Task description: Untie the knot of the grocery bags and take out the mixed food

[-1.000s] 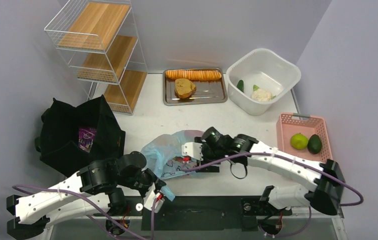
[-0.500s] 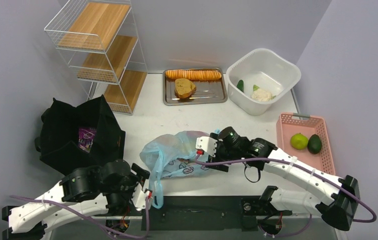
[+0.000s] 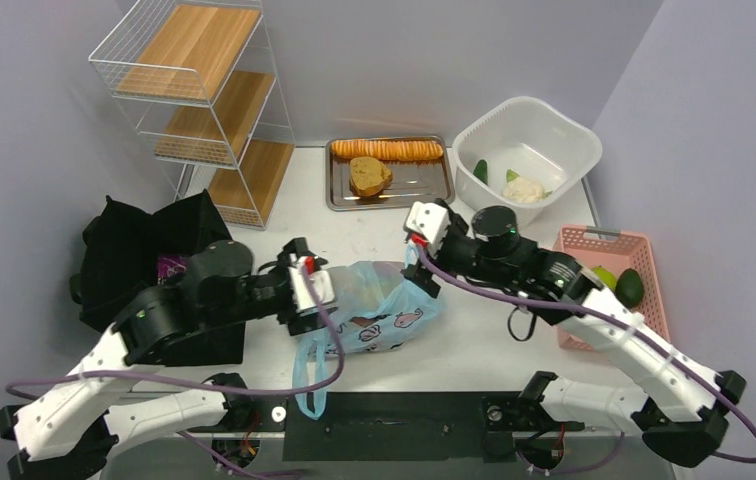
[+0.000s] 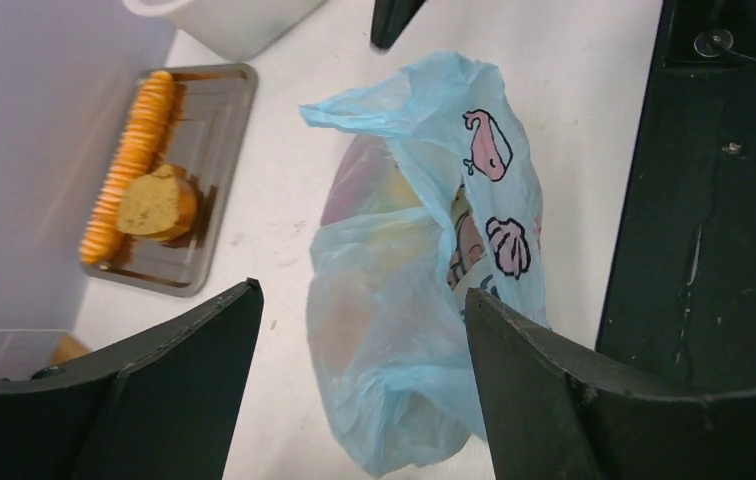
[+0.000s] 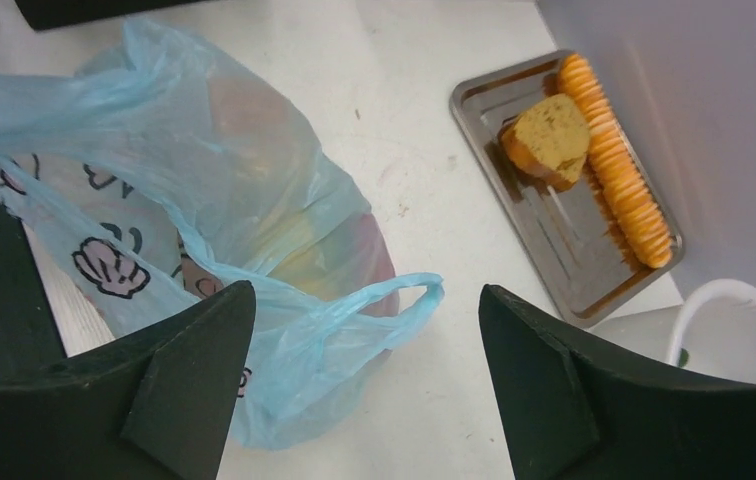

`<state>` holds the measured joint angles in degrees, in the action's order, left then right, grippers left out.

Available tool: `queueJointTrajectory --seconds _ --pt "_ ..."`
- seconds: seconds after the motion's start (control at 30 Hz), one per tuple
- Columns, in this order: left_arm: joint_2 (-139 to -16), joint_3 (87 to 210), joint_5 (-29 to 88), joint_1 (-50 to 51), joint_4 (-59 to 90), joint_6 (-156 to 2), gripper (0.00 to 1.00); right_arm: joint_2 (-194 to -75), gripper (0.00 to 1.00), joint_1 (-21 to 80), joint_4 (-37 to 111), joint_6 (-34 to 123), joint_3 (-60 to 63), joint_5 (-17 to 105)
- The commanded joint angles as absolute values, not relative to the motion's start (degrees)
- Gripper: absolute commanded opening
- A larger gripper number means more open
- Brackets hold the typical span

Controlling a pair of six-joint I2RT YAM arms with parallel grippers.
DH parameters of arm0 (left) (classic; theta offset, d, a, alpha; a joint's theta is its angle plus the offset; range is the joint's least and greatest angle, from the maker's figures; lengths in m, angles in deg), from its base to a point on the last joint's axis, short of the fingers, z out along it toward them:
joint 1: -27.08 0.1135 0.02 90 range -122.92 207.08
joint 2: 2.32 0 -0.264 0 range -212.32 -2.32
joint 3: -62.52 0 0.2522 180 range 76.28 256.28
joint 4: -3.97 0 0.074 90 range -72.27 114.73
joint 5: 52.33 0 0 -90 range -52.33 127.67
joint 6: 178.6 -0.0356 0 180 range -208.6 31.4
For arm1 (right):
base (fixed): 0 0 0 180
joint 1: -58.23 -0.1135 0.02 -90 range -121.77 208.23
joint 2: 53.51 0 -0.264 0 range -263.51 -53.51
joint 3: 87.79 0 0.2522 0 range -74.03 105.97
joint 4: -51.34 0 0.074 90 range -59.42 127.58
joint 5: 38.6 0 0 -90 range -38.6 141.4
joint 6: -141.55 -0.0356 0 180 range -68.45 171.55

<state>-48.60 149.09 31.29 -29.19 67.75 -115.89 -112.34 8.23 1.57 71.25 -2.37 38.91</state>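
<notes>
1. My left gripper [image 4: 362, 300] hangs spread wide over the pale blue plastic bag [image 3: 386, 312], gripping nothing. My right gripper [image 5: 366, 292] is spread too, over the bag's far right side, also bare
2. The bag lies mid-table on the white table [image 3: 354, 235], between the black tote [image 3: 134, 250] and the pink basket [image 3: 594, 240]. Its handles lie apart, with one loop [image 5: 409, 290] open on the table and another strip trailing toward the near edge
3. Yellowish and pinkish shapes show through the bag's film, but I cannot tell which foods they are
4. The tote sits at the left with its mouth open and a purple snack packet [image 3: 170, 268] inside
5. The metal tray [image 3: 424, 190] at the far side holds a row of stacked round orange pieces [image 3: 387, 150] and a brown bread [image 3: 368, 176]
6. The white tub [image 3: 554, 130] at the far right holds cauliflower [image 3: 524, 189] and a dark green item [image 3: 481, 171]
7. The basket at the right holds an avocado [image 3: 631, 288], and my right arm covers part of it
</notes>
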Motion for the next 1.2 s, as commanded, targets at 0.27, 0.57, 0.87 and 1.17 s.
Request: queueJointTrajectory --seconds 0.27,0.57,0.87,1.17 --pt "-55.2 126.7 37.1 -31.6 51.7 -118.0 0.76 -122.5 0.79 9.2 8.2 78.3 -17.5 36.1" --pt "-50.5 117.1 48.4 -25.7 50.1 -120.6 0.55 -112.0 0.6 12.5 6.7 81.8 -33.1 41.3" --pt "-42.4 120.8 21.7 -8.8 46.5 -106.8 0.0 -94.3 0.0 12.8 4.6 81.8 -37.1 43.4" --pt "-44.7 124.9 7.8 -9.0 42.0 -112.2 0.0 -102.8 0.76 12.1 3.4 71.8 -17.2 38.7"
